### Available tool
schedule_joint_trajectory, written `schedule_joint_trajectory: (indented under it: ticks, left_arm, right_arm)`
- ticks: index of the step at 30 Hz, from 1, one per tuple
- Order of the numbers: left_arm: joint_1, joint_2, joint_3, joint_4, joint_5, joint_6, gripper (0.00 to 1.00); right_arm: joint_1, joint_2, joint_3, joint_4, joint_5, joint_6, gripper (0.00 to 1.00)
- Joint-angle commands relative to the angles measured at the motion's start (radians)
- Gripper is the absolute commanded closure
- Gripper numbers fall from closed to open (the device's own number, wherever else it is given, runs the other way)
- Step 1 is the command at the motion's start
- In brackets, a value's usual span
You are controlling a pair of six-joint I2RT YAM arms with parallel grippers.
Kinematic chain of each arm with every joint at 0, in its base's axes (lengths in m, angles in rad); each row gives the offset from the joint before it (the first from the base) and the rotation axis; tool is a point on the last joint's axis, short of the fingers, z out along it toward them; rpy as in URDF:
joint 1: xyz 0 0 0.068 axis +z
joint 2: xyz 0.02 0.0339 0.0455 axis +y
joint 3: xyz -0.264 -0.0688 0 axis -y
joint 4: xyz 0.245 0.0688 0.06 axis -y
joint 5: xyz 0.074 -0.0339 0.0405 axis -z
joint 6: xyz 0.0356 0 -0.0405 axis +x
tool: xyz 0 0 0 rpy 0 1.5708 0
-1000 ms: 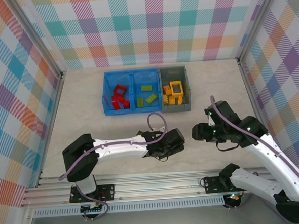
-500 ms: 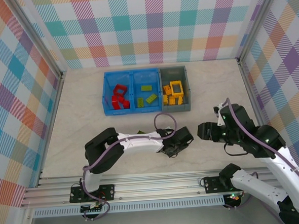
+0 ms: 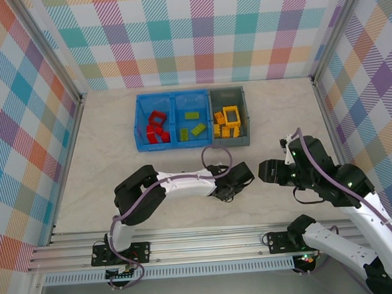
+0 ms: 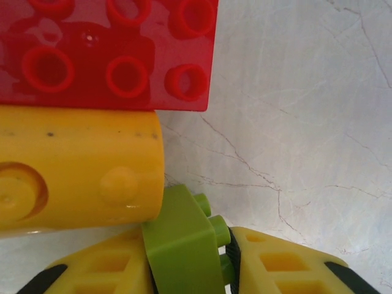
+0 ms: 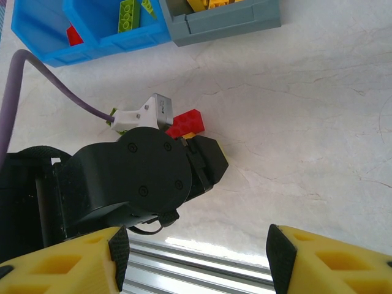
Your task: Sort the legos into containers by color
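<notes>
Beside the yellow round piece [image 4: 73, 177], the left gripper [image 4: 190, 269] is clamping a tilted lime green brick [image 4: 180, 239], risking it twisting free; the right gripper [image 5: 196, 257] is hanging, jaws apart.

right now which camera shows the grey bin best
Top external: the grey bin is whole, with the yellow legos inside. Right wrist catches its near wall, cropped at the top edge.

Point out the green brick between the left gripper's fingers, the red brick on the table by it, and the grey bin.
green brick [image 4: 182, 245]: left wrist view, on its flat side face.
red brick [image 4: 110, 55]: left wrist view, on its studded top.
grey bin [image 3: 232, 143]: top external view, on its near wall.
</notes>
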Motion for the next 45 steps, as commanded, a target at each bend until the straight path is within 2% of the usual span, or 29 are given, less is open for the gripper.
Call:
schedule_joint_trajectory:
  ticks: [1,4,8,12,15,20,24,31,34,40,45]
  left_arm:
    - [0.008,0.008,0.022,-0.047,-0.028,0.01,0.73]
    - [0.0,-0.012,0.022,-0.046,-0.038,0.031,0.8]
    - [-0.026,-0.097,0.046,-0.088,-0.098,0.086,0.82]
    - [-0.013,-0.232,0.047,-0.143,-0.17,0.165,0.82]
    - [0.051,-0.305,0.056,-0.196,-0.182,0.258,0.83]
    - [0.225,-0.326,0.106,-0.242,-0.086,0.451,0.83]
    - [0.375,-0.25,0.206,-0.283,-0.067,0.605,0.83]
    - [0.541,0.015,0.448,-0.313,-0.071,0.763,0.84]
    - [0.579,0.143,0.583,-0.363,-0.063,0.797,0.84]
    - [0.611,0.314,0.763,-0.404,-0.049,0.822,0.83]
    - [0.619,0.372,0.798,-0.41,-0.059,0.818,0.81]
  right_arm:
    - [0.006,0.002,-0.007,0.018,0.005,-0.015,0.37]
    - [0.006,0.002,-0.012,0.027,0.003,-0.018,0.37]
    - [0.006,-0.007,-0.003,0.059,-0.028,-0.05,0.37]
    - [0.006,-0.026,0.005,0.126,-0.126,-0.111,0.37]
    - [0.007,-0.004,-0.001,0.161,-0.187,-0.141,0.37]
    - [0.012,0.067,-0.021,0.242,-0.254,-0.149,0.39]
    - [0.09,0.142,-0.038,0.335,-0.202,-0.142,0.39]
    - [0.369,0.243,-0.122,0.62,0.137,-0.13,0.35]
    - [0.401,0.303,-0.132,0.69,0.189,-0.101,0.35]
    - [0.433,0.367,-0.122,0.746,0.206,-0.071,0.34]
    - [0.432,0.373,-0.128,0.743,0.197,-0.065,0.34]
